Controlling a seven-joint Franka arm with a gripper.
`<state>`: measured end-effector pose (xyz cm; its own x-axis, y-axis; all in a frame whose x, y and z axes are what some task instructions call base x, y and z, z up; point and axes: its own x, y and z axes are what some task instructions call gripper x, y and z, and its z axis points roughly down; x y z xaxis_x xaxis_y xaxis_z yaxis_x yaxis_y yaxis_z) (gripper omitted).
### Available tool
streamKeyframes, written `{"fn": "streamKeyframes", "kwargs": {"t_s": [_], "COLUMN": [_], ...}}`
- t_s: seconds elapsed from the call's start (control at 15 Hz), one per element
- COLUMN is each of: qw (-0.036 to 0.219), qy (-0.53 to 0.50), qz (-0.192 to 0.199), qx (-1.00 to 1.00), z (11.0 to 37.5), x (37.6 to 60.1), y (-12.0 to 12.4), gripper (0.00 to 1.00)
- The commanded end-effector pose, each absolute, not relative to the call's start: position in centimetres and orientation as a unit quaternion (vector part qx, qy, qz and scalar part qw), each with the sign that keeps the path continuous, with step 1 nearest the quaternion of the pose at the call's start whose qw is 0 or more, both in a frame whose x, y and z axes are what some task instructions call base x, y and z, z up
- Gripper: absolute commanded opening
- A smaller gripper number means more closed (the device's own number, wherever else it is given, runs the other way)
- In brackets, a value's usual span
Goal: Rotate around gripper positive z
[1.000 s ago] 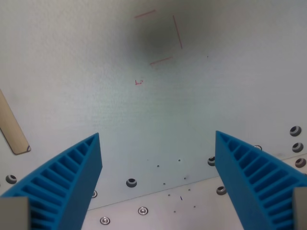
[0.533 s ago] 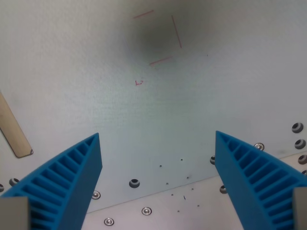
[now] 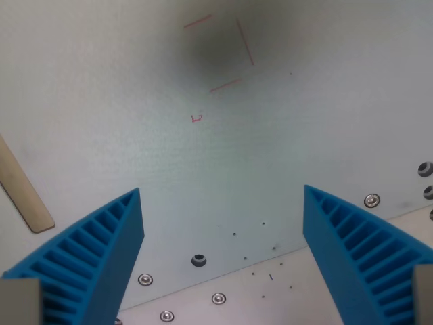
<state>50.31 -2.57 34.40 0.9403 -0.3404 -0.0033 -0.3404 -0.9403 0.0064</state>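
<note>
The blue ribbed gripper (image 3: 223,203) is spread wide, holding nothing, its fingers (image 3: 88,261) cut off below. A tan wooden stick (image 3: 24,193) is cut off at the wrist view's left.

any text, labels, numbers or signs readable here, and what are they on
No readable words, brands or numbers anywhere.
Red line marks: three strokes of an open square drawn on the white table; an outline, not text.
Small red mark: on the table below the square; too small and blurred to read.
Blue gripper fingers and wooden stick: no print visible.
</note>
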Motion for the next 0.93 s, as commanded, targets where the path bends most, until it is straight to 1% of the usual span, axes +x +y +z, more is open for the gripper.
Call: {"fn": "streamKeyframes", "kwargs": {"t_s": [0.07, 0.93], "qw": [0.003, 0.003], "qy": [-0.237, -0.31], "qz": [0.0, 0.0], "qx": [0.972, 0.951], "z": [34.58, 34.58], "x": [50.3, 50.3], "y": [-2.57, -2.57], "gripper": [1.0, 1.0]}}
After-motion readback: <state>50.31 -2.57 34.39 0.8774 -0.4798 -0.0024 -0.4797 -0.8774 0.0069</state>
